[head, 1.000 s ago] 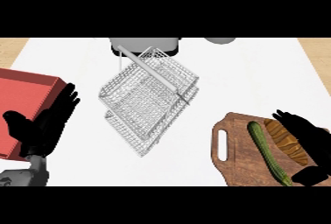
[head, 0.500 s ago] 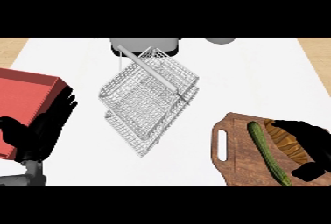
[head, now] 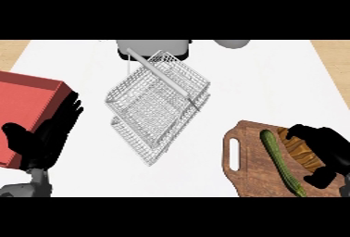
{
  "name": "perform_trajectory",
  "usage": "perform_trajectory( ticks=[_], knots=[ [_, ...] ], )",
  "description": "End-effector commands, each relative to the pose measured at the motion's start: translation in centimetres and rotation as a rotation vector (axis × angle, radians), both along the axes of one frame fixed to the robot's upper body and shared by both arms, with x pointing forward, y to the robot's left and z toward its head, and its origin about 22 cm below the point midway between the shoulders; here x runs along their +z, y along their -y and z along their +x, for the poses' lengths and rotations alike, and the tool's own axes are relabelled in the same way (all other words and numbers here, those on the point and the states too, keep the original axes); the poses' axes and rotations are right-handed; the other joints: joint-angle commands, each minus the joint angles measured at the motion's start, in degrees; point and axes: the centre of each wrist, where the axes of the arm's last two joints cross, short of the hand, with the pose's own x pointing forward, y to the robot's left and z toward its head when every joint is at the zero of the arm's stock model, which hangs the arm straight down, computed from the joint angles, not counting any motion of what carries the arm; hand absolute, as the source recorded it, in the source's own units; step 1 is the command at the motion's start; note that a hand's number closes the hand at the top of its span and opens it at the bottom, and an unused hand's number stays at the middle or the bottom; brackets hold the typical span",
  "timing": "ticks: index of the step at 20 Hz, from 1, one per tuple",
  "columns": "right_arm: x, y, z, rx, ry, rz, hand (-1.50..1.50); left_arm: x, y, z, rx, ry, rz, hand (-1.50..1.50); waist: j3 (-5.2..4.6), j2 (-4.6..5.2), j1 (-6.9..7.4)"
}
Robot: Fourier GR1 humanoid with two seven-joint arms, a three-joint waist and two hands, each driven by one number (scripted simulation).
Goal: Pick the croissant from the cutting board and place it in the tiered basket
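We see two matte black hands, the left hand (head: 42,139) and the right hand (head: 327,147). Our left forearm (head: 31,185) is grey, with a rounded wrist.

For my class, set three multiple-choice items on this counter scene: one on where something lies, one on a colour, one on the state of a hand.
1. Where does the cucumber lie?
A. on the cutting board
B. in the tiered basket
C. on the red box

2. What colour is the box at the left?
A. blue
B. red
C. green

3. How is the right hand?
A. resting flat
B. curled over the croissant
C. out of view

Key: 1 A, it lies lengthwise on the wood; 2 B, its top is red; 3 B, fingers bend round the pastry.
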Motion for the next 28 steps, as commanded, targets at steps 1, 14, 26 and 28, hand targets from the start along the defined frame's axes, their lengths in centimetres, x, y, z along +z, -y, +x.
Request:
perform_trajectory(
  ticks=[1, 14, 26, 28],
  knots=[
    [-3.4, -1.0, -0.9, 0.025, 0.016, -0.027, 1.5, 1.3, 0.3, -0.1, -0.013, -0.005, 0.007, 0.0, 0.94, 0.62, 0.04],
    [1.2, -8.0, -10.3, -0.663, 0.413, 0.093, 1.5, -0.1, -1.5, -0.8, 0.065, -0.023, 0.02, 0.0, 0.65, -0.39, -4.3],
    [14.0, -17.7, -16.6, -0.562, 0.733, 0.563, 1.5, 1.0, -0.4, 0.0, 0.031, 0.001, 0.007, 0.0, 0.73, 0.35, -1.01],
    [15.2, -18.9, -16.6, -0.52, 0.721, 0.564, 1.5, 0.3, 0.1, 0.6, 0.016, -0.009, -0.003, 0.0, 0.66, 0.55, -0.75]
  ],
)
